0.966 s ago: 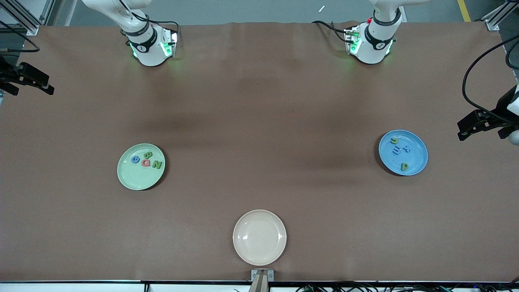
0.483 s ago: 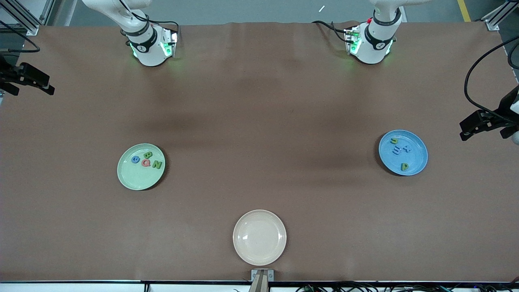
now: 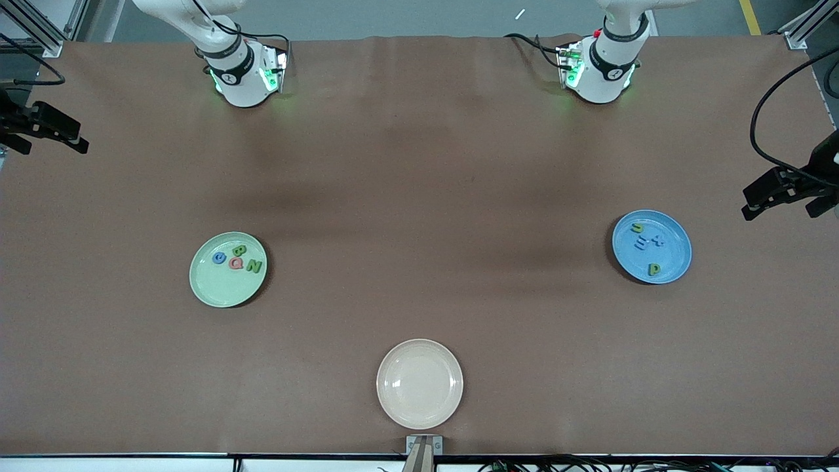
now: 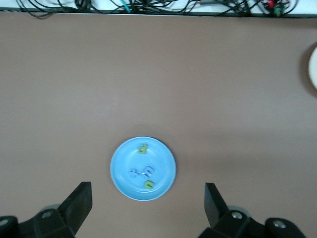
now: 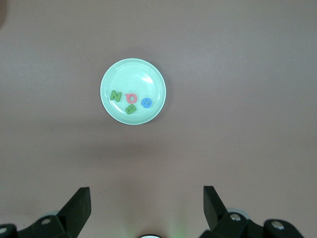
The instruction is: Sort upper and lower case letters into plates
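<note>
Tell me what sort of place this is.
Probably a robotics lab workbench, not a home or shop: two arm bases bolted along a brown-covered table, aluminium frame posts at its corners, loose cables along its edge, and toy letters sorted into a pale green plate and a blue plate.

Two white arms stand on rounded white bases at the table's top edge, the right arm's base (image 3: 244, 78) and the left arm's base (image 3: 600, 75), each ringed by a black band with a small round mark and glowing green at the foot. Black cables trail from both, and the left arm's base carries a small red spot. Both wrist views show the left gripper (image 4: 147, 206) and right gripper (image 5: 146, 206) with black, wedge-shaped fingers on dark bodies with grey round screws.
</note>
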`<action>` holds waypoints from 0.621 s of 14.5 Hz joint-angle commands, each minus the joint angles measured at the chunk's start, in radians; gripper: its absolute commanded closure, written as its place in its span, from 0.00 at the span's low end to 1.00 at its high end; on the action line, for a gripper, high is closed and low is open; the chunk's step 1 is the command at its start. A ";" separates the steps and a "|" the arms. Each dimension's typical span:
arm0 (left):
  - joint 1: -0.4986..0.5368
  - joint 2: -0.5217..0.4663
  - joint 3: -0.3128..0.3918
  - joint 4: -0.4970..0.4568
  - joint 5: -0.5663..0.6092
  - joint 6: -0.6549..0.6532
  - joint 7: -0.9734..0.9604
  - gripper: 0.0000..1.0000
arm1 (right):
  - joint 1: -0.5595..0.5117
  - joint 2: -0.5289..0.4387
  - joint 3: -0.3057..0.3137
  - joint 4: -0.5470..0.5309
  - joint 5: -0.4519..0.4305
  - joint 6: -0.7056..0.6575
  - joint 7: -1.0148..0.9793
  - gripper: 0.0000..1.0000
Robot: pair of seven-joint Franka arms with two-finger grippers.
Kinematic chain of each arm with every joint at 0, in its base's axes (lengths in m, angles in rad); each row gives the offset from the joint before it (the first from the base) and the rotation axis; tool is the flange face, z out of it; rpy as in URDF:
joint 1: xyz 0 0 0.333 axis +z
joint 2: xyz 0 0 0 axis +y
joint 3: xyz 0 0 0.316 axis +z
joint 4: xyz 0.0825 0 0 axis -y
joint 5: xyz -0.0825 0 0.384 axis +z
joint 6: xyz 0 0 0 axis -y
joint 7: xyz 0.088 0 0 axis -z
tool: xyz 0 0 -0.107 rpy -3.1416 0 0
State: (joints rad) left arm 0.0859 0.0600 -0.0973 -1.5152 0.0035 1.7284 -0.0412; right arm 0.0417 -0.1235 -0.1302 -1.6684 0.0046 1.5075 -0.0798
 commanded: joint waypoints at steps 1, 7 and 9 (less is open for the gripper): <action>0.018 -0.065 0.004 -0.056 -0.042 -0.010 0.010 0.00 | 0.009 -0.033 -0.002 -0.034 -0.002 0.010 0.020 0.00; 0.034 -0.065 -0.007 -0.039 -0.036 -0.015 0.012 0.00 | 0.009 -0.031 -0.002 -0.034 0.000 0.004 0.022 0.00; 0.034 -0.066 -0.025 -0.040 -0.036 -0.015 0.009 0.00 | 0.009 -0.031 -0.002 -0.034 0.000 0.003 0.022 0.00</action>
State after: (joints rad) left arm 0.1178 0.0216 -0.1080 -1.5346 -0.0183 1.7211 -0.0386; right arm 0.0426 -0.1235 -0.1302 -1.6702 0.0046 1.5058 -0.0791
